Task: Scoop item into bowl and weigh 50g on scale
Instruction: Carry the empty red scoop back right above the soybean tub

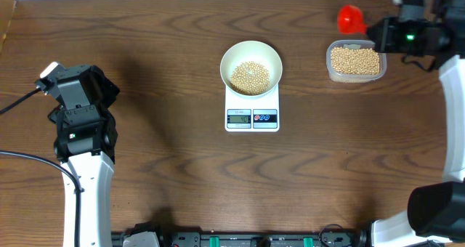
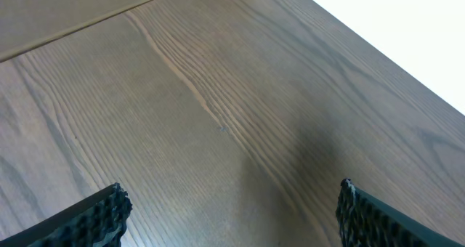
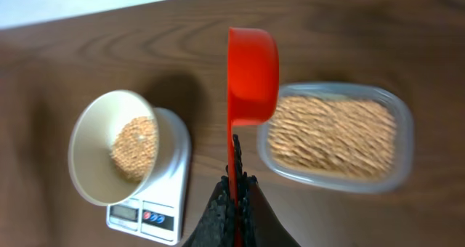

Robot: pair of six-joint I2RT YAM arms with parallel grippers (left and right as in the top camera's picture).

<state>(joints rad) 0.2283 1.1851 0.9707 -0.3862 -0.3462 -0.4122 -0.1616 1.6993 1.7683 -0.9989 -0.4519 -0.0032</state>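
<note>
A white bowl [image 1: 251, 65] [image 3: 109, 149] holding a heap of tan-yellow beans [image 1: 250, 77] [image 3: 134, 147] stands on the white scale [image 1: 252, 116] [image 3: 149, 216] at the table's middle. More beans [image 1: 355, 59] [image 3: 330, 134] fill a clear plastic tub [image 1: 355, 74] [image 3: 385, 176] at the back right. My right gripper [image 3: 236, 185] is shut on the handle of a red scoop [image 1: 350, 17] [image 3: 251, 73], held beside the tub's far-left corner. My left gripper [image 2: 232, 207] stands open over bare wood at the left, with nothing between its fingers [image 2: 94, 218].
The left arm [image 1: 80, 131] stands over the table's left side, a black cable trailing from it. The right arm [image 1: 436, 40] reaches in along the right edge. Black fixtures line the front edge [image 1: 240, 240].
</note>
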